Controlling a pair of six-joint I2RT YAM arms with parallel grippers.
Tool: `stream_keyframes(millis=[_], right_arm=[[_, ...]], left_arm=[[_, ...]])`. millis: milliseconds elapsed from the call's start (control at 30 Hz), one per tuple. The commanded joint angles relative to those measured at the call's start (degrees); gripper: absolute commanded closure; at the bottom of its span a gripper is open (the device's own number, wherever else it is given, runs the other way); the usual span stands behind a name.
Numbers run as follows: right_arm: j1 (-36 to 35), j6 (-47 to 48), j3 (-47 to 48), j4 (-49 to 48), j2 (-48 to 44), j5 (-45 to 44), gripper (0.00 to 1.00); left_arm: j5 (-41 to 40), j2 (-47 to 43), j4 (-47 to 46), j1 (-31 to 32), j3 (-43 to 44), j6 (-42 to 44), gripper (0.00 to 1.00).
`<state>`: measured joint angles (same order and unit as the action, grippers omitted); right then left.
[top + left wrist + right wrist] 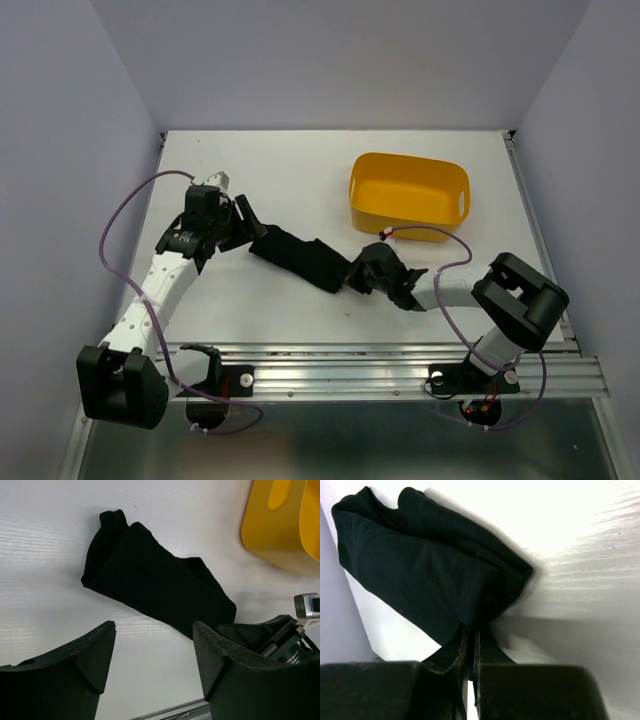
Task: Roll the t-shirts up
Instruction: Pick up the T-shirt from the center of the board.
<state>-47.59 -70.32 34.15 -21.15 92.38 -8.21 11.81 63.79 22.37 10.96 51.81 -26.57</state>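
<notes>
One black t-shirt (300, 255) lies folded into a long narrow strip on the white table, running from upper left to lower right. My right gripper (358, 275) is at its right end, shut, with a pinch of the fabric between its fingers (471, 630). In the right wrist view the t-shirt (420, 565) bunches up just ahead of the fingertips. My left gripper (248, 222) is at the strip's left end and holds nothing. In its wrist view the left gripper (154, 627) stands open over bare table, just short of the t-shirt (150, 580).
A yellow plastic tub (355, 190) stands at the back right of the table, just behind the right gripper; it also shows as the yellow tub (280, 530) in the left wrist view. A metal rail (380, 365) runs along the near table edge.
</notes>
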Motion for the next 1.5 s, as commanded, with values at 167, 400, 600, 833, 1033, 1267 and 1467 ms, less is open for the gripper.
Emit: stream_keyframes(millis=[167,400,600,833,1033,1267,1467], right_arm=[[5.05,14.32,0.82,17.31,-7.74,10.64,0.99],[8.04,24.17,1.53,32.47,-12.57,14.96,0.99],[9.27,33.41,3.37,39.42,-11.34,14.02,0.99],[10.33,35.69,6.28,41.71,-10.9,11.99,0.85],[10.86,36.22,7.33,42.24,-10.38,11.46,0.76],[10.86,36.84,9.26,42.59,-8.62,12.42,0.64],[10.86,36.49,10.32,42.94,-9.94,12.16,0.5]], left_arm=[[10.49,0.64,-2.95,-0.33,-3.64,0.64,0.22],[13.41,-1.04,-4.79,1.16,-10.75,-1.29,0.18],[20.53,-0.07,-7.6,1.34,-14.98,-1.91,0.18],[11.05,0.11,-2.86,1.69,-15.86,-7.0,0.15],[4.63,-1.13,-0.32,3.54,-17.1,-12.28,0.15],[6.81,1.34,-4.87,6.97,-20.69,-17.02,0.15],[8.57,3.71,-8.04,7.85,-21.31,-17.02,0.16]])
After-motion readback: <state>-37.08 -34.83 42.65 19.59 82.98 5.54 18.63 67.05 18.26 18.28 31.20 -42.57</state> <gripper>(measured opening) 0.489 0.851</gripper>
